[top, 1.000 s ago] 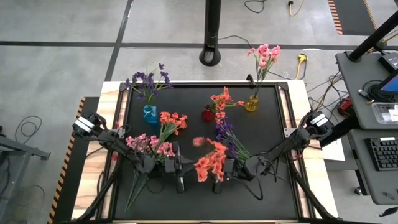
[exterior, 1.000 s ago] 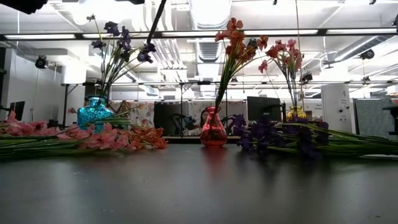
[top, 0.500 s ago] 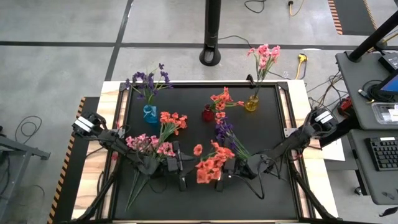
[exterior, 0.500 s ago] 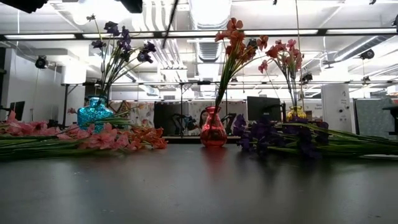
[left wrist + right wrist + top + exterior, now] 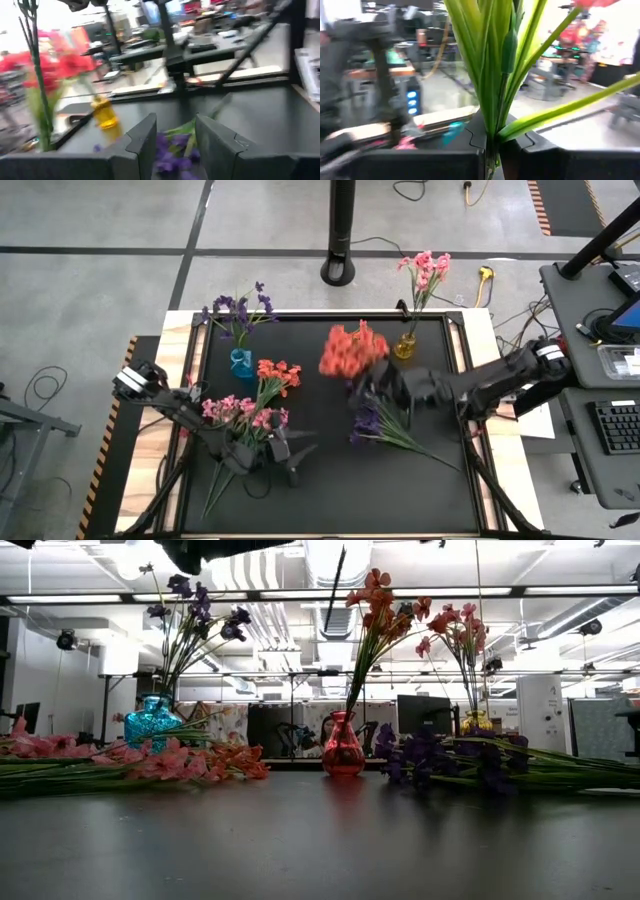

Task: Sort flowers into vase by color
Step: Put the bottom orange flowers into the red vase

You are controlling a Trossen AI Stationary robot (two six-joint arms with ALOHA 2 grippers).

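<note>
The coral-red flowers [image 5: 352, 350], near the front of the table a moment ago, now hang raised over the red vase [image 5: 343, 747], stem pinched in the closed right gripper [image 5: 492, 145]. The left gripper [image 5: 289, 452] waits front-left beside pink flowers [image 5: 240, 414], fingers parted, holding nothing.

An open-plan lab or workshop: exposed ceiling ducts [image 5: 330, 565], strip lights, rows of benches with monitors [image 5: 423, 714].
</note>
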